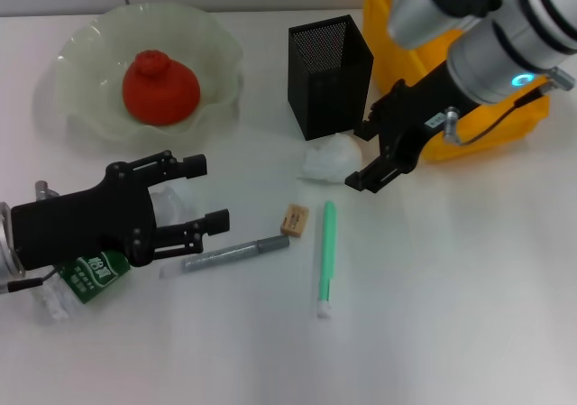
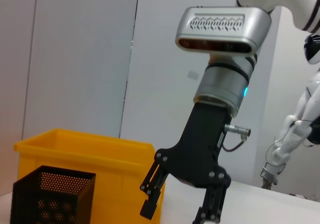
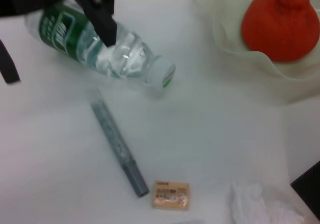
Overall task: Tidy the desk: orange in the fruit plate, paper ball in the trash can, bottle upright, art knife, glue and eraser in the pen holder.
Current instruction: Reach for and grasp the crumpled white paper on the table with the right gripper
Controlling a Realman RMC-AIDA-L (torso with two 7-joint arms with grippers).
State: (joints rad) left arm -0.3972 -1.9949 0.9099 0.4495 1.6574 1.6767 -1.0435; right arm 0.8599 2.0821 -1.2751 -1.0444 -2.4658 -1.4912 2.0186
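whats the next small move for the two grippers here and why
Probably the right gripper should lower a little onto the paper ball and close: it hovers open right beside it, with the trash can close behind. The left gripper hovers open above the lying bottle, and the orange already rests in the fruit plate.

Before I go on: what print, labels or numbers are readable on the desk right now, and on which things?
Nothing can be read in full.
Bottle: green label with white characters, too blurred to read.
Eraser: orange print, too small to read.
Art knife, glue, pen holder, trash can: no text visible.
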